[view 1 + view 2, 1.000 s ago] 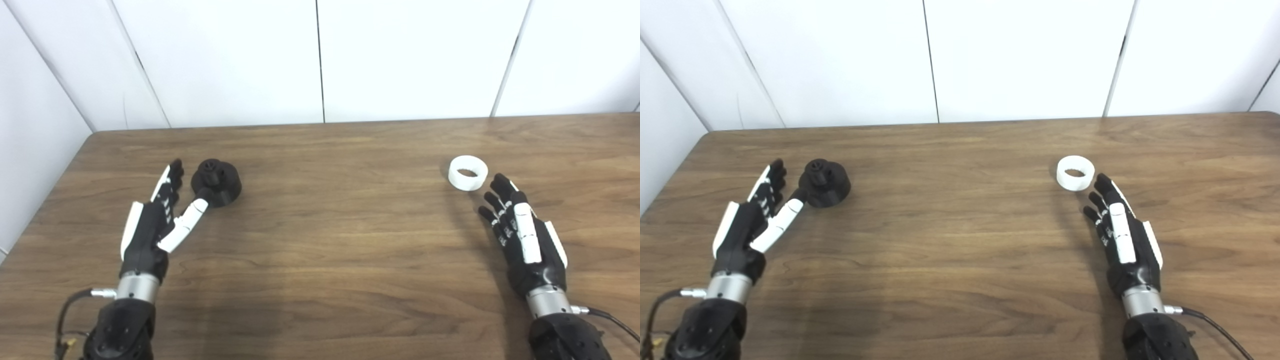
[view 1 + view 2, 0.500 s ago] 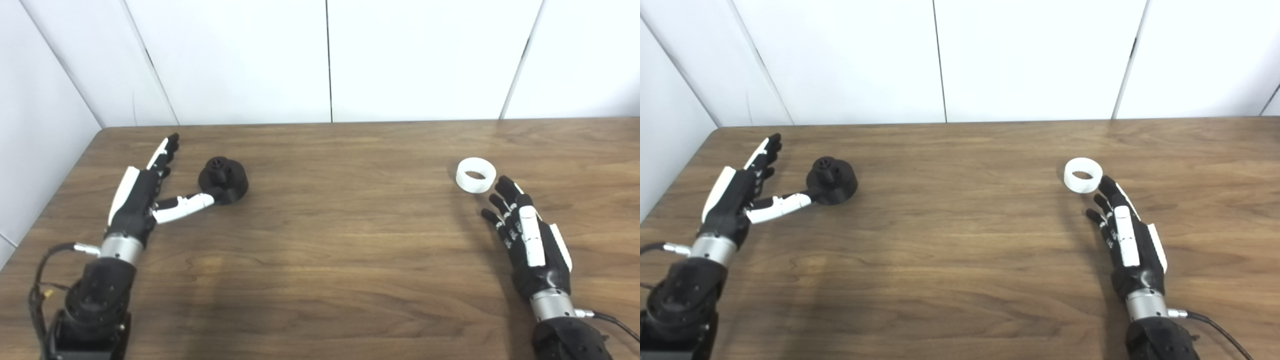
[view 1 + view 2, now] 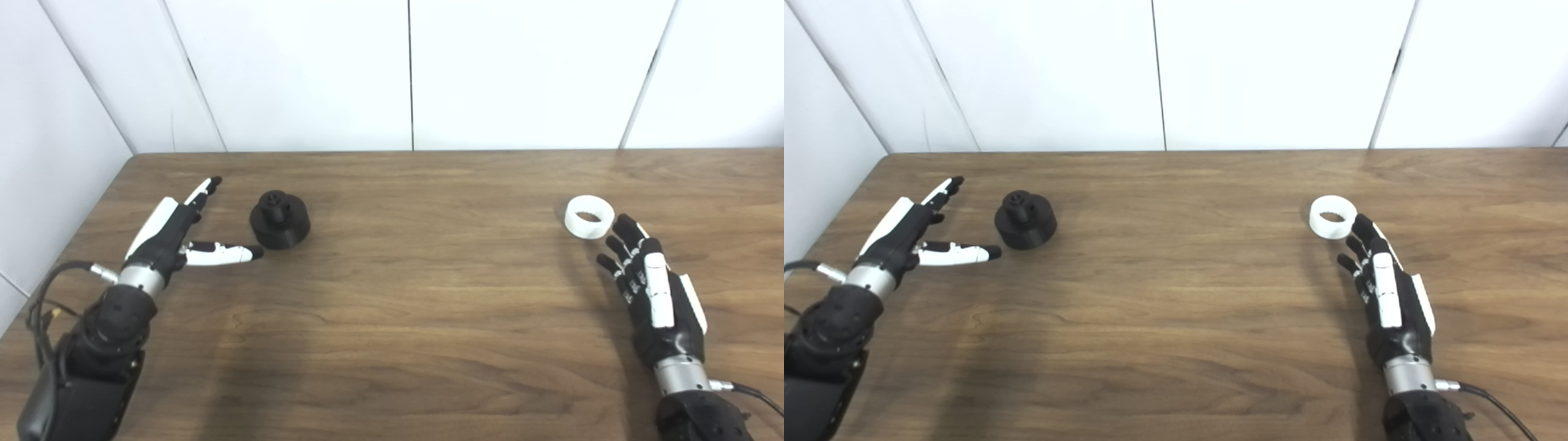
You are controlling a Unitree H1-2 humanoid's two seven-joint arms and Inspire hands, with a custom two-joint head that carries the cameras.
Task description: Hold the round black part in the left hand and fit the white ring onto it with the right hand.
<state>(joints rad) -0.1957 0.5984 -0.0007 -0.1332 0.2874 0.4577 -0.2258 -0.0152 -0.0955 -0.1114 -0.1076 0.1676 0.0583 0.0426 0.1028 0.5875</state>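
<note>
A round black part (image 3: 280, 220) with a small knob on top stands on the wooden table at the left. My left hand (image 3: 174, 229) lies just left of it, open, thumb stretched toward the part's near side without touching it. A white ring (image 3: 589, 216) lies flat on the table at the right. Just below and to the right of the ring is my right hand (image 3: 649, 288), open, its fingertips close to the ring but holding nothing.
The wooden table (image 3: 416, 294) meets white wall panels (image 3: 410, 73) along its far edge, and its left edge runs close beside my left arm. A cable (image 3: 750, 392) trails from the right wrist.
The left hand swung out to the left and spread its thumb away from the fingers, coming off the black part. The camera shifted slightly. The right hand barely moved.
</note>
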